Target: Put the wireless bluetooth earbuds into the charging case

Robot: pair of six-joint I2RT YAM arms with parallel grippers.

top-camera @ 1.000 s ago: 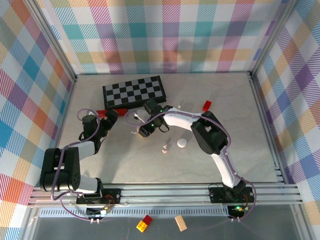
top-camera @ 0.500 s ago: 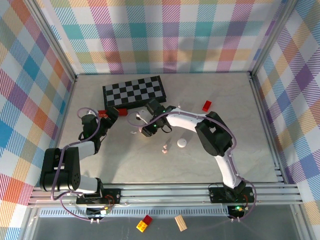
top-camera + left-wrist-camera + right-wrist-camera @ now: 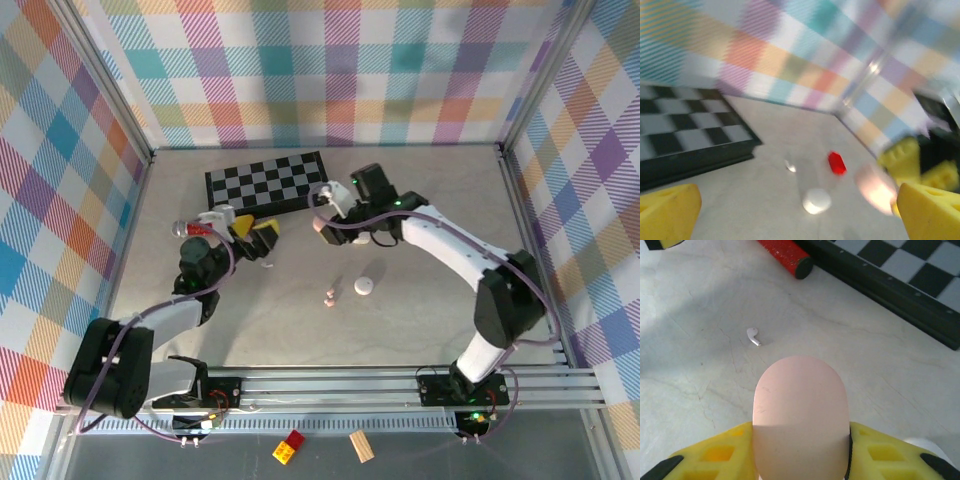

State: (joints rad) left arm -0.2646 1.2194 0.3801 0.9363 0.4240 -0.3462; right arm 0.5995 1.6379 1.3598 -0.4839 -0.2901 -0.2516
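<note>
Earbuds lie loose on the tabletop (image 3: 440,320). One white earbud (image 3: 754,336) lies by itself in the right wrist view. Two tiny pink earbuds (image 3: 328,296) seem to lie close together near the middle, but they are too small to count for sure.

I count two cases. One white case (image 3: 365,286) sits just right of the pink earbuds. One pink case (image 3: 800,405) is pinched between the yellow fingers (image 3: 715,457) of the right end effector (image 3: 800,460), near the one checkered board (image 3: 265,183) at the far side. The white earbud lies to the left of this pink case.

The left end effector (image 3: 253,228) is spread wide and holds nothing. One small red brick (image 3: 836,162) lies beyond the white case in the left wrist view.
</note>
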